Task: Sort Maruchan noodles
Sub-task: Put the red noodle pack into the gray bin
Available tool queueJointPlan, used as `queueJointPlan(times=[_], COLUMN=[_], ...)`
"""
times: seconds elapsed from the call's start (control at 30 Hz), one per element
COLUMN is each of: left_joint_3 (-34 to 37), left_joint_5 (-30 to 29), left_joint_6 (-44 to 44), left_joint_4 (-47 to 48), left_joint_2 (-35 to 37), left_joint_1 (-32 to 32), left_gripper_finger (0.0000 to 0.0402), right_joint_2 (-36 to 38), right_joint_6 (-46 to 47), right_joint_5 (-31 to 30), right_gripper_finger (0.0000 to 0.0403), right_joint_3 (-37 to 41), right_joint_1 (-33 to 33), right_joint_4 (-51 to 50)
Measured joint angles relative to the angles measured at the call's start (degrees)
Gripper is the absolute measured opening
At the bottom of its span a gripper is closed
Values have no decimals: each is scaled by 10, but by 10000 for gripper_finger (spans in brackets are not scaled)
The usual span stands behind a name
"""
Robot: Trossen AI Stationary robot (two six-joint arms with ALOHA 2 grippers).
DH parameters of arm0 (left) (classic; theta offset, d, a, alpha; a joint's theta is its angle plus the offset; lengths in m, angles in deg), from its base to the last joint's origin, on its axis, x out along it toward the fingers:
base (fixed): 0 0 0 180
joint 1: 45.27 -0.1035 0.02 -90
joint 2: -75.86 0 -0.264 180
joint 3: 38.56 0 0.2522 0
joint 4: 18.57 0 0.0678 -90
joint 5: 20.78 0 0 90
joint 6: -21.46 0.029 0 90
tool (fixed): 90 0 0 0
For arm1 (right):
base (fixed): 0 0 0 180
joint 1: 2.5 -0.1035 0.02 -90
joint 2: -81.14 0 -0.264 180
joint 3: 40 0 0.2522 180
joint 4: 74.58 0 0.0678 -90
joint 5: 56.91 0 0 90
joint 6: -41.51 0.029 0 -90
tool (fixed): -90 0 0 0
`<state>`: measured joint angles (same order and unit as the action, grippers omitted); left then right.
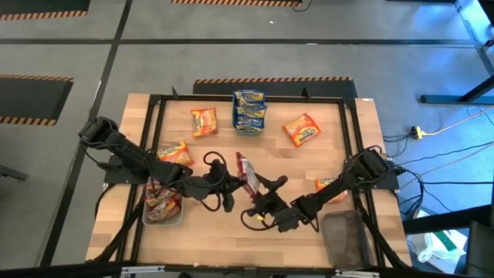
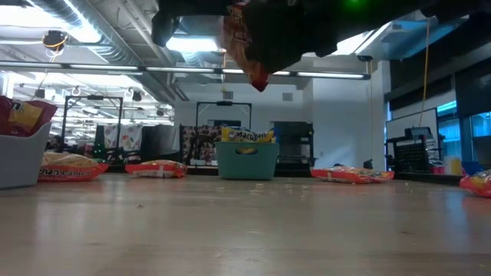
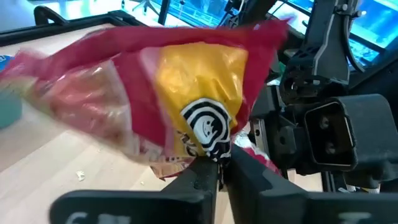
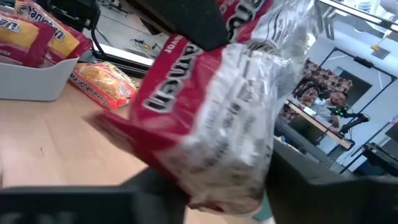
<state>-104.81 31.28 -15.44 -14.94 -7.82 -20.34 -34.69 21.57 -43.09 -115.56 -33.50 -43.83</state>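
Observation:
A red-pink Maruchan packet (image 1: 245,174) is up in the air over the table's middle, between both grippers, and shows high in the low view (image 2: 245,42). My left gripper (image 3: 219,167) is shut on it. My right gripper (image 4: 230,202) comes from the right and has the packet's other end between its fingers. More red packets fill a grey tray (image 1: 162,207). Blue-and-yellow packets stand in a teal tray (image 1: 249,112). Orange packets (image 1: 204,121) (image 1: 301,129) (image 1: 175,152) lie flat on the wood. My left gripper pinches the red packet's edge (image 3: 208,144) between its two fingertips, coming level from the table's left. The packet is lifted clear of the table and stands on edge beyond the fingers. My right gripper has the packet's near end (image 4: 227,180) between its two fingers, filling the gap between them. It comes from the table's right and near side. The packet reaches away from it, tilted and clear of the table.
A dark tray (image 1: 347,235) sits at the near right corner, by the right arm. Another orange packet (image 1: 333,188) lies partly under the right arm. A black frame (image 1: 154,100) rims the table. Bare wood lies along the near edge and between the far packets.

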Motion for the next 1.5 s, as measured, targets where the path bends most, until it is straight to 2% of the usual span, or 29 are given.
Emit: queueJointPlan(times=[0.1,0.3,0.43,0.57,0.7,0.93,1.1,1.23,1.33,1.43,1.5], left_joint_3=[0,0,0,0,0,0,0,0,0,0,0], left_joint_5=[1,18,23,23,3,7,79,163,223,249,291], left_joint_6=[1,39,53,67,60,61,75,75,76,82,88], left_joint_4=[3,13,58,143,220,265,268,268,261,240,224], left_joint_2=[0,14,44,81,114,134,123,92,68,36,14], left_joint_1=[0,2,13,30,39,48,41,27,18,13,9], left_gripper_finger=[55,130,163,185,199,226,246,273,283,284,282], right_joint_2=[0,0,1,1,1,0,0,0,0,0,0], right_joint_6=[1,2,28,85,158,273,314,317,320,321,320], right_joint_5=[22,32,54,129,245,408,575,671,708,709,709], right_gripper_finger=[93,89,91,93,92,92,92,93,93,93,93], right_joint_3=[0,0,-1,-1,0,0,0,0,0,0,0], right_joint_1=[0,0,0,2,14,44,69,83,87,89,89], right_joint_4=[0,5,0,-24,-60,-129,-147,-152,-149,-147,-148])
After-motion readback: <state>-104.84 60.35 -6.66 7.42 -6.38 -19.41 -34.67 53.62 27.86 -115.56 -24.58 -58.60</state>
